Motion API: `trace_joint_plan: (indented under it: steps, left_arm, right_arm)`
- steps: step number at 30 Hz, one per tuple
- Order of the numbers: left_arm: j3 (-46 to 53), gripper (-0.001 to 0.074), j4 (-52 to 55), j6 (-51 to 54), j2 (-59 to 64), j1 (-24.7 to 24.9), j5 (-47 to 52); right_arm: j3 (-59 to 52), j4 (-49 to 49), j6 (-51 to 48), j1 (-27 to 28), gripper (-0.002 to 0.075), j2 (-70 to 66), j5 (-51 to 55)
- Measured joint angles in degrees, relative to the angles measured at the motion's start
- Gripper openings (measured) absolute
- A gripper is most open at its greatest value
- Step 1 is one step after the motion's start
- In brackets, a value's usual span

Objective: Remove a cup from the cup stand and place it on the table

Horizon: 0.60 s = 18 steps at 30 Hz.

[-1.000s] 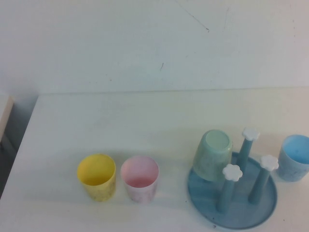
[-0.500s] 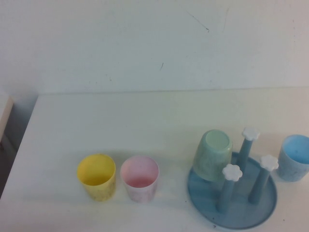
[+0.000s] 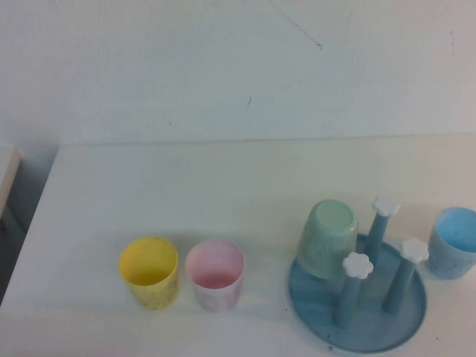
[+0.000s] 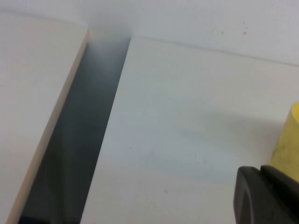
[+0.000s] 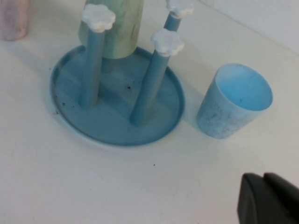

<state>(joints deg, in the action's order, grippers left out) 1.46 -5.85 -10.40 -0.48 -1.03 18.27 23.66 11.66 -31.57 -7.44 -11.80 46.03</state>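
The light blue cup [image 3: 454, 243] stands upright on the white table [image 3: 186, 186], just right of the cup stand [image 3: 357, 321]. It also shows in the right wrist view [image 5: 236, 102], beside the stand's tray [image 5: 112, 126]. A pale green cup [image 3: 327, 238] hangs upside down on one peg; three pegs with white caps are bare. Neither gripper shows in the high view. My right gripper [image 5: 264, 176] is shut and empty, off the table, apart from the blue cup. My left gripper [image 4: 261, 171] is shut and empty near a yellow cup [image 4: 287, 140].
A yellow cup [image 3: 149, 271] and a pink cup [image 3: 215, 275] stand upright at the front left of the table. A dark gap [image 4: 79, 140] separates the table's left edge from another white surface. A white wall stands behind the table.
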Motion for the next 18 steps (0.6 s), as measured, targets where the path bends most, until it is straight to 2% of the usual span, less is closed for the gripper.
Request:
trace_joint_plan:
  steps: [8,18]
  left_arm:
    - [-0.08,-0.0002,1.09,2.95,0.00,3.06,0.42]
    - [-0.12,-0.0002,2.69,3.87,0.00,3.38,0.67]
  right_arm:
    - [0.00,0.00,0.00,0.00,-0.0001,0.00,0.00]
    - [0.00,0.00,0.00,0.00,-0.0001,0.00,0.00]
